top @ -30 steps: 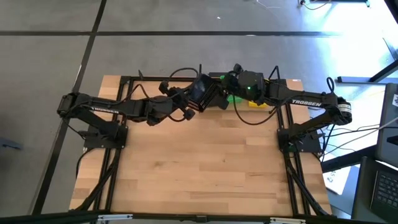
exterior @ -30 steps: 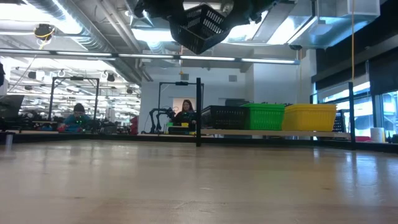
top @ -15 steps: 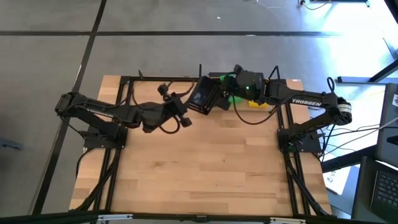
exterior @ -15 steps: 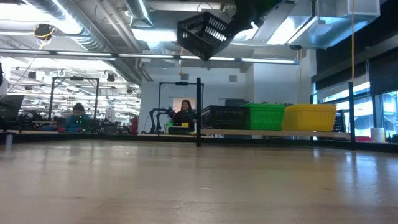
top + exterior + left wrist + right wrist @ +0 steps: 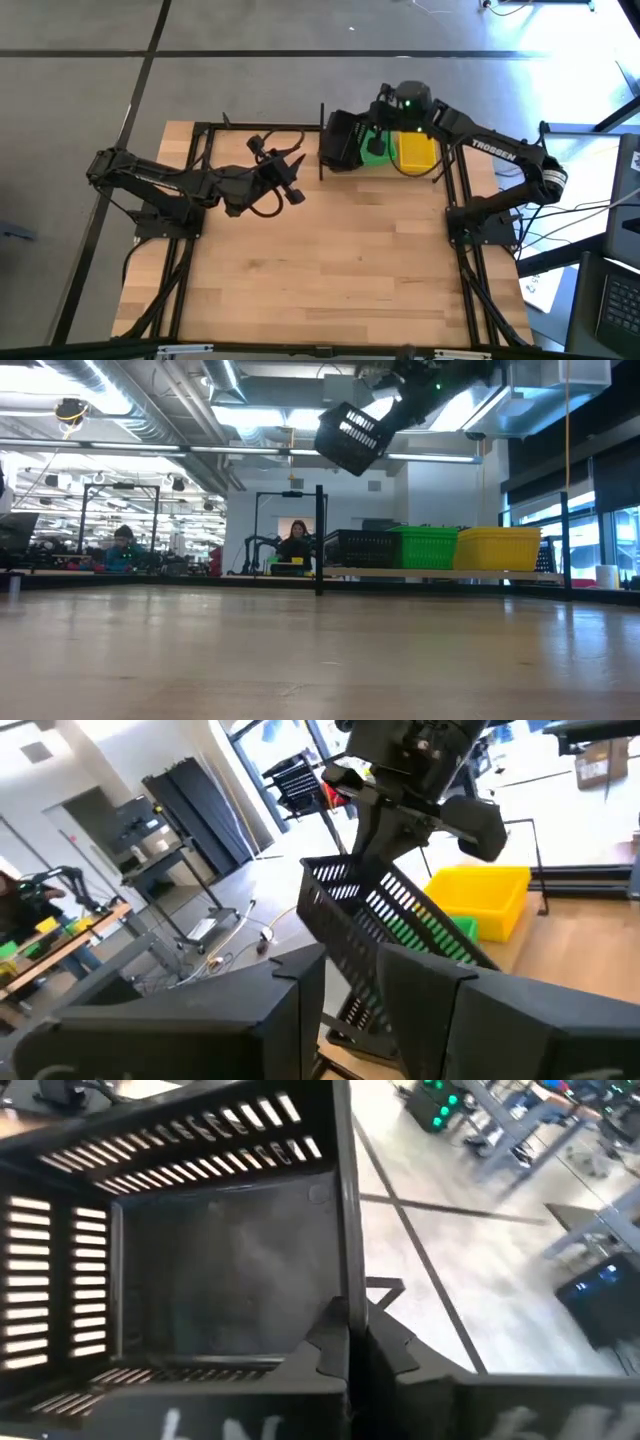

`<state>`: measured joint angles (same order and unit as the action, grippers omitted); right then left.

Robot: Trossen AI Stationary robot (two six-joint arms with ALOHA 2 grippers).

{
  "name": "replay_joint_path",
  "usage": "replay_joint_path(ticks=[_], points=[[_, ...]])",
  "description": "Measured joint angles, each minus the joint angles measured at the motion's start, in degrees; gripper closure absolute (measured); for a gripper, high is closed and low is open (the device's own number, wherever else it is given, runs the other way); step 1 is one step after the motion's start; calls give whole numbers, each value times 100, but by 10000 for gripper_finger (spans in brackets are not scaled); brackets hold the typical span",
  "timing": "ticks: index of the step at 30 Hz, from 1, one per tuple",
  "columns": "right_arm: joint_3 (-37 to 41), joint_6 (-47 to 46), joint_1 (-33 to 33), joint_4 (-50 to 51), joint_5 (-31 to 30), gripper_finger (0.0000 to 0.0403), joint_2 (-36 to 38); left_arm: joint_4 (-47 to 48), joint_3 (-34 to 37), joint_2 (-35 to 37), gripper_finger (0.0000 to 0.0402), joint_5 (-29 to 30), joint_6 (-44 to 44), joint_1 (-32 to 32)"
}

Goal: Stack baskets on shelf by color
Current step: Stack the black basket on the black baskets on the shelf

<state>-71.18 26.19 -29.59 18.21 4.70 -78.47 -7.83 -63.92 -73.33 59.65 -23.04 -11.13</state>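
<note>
My right gripper point(image 5: 372, 128) is shut on a black basket point(image 5: 338, 150), which it carries high over the left end of the shelf point(image 5: 430, 572) at the table's far edge. In the low view this basket point(image 5: 355, 438) is tilted, well above the shelf. On the shelf board stand a black basket point(image 5: 362, 548), a green basket point(image 5: 428, 547) and a yellow basket point(image 5: 497, 547), side by side on their bottoms. My left gripper point(image 5: 294, 182) is open over the table, left of and nearer than the shelf, and touches nothing. Its wrist view faces the held basket point(image 5: 385, 925). My right gripper point(image 5: 350, 1330) pinches the rim of one side wall point(image 5: 345, 1250) of the black basket, one finger point(image 5: 322, 1352) inside the basket and one outside. The basket is lifted clear and tilts down from the fingers, which come from the right.
Thin black posts point(image 5: 318, 540) frame the shelf; one point(image 5: 322, 140) stands just left of the held basket. Black frame rails run along both table sides point(image 5: 180, 270). The near tabletop point(image 5: 320, 280) is bare wood. People sit at desks point(image 5: 122, 550) far behind.
My left gripper has stayed open and risen a little. My right gripper, still shut on the basket, has carried it toward the far edge and right, over the shelf's left end; the basket stays tilted.
</note>
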Motion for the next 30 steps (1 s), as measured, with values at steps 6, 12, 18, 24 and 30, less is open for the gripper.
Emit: replay_joint_path(ticks=[6, 12, 18, 24, 30], points=[[-2, 444, -706, 131, 1020, 403, -233, -3, 0, 1, 312, 444, 236, 139], [1, 986, -1044, 318, 1639, 403, -667, 0, 0, 1, 312, 360, 651, 519], [1, 1550, -1229, 253, 1613, 403, -1029, 2, 0, 1, 312, -378, 946, 739], [1, 1800, -1263, 232, 1644, 403, -1287, 2, 0, 1, 315, -534, 959, 749], [1, 2124, -1263, 244, 1596, 398, -1405, 4, 0, 1, 312, -517, 945, 751]])
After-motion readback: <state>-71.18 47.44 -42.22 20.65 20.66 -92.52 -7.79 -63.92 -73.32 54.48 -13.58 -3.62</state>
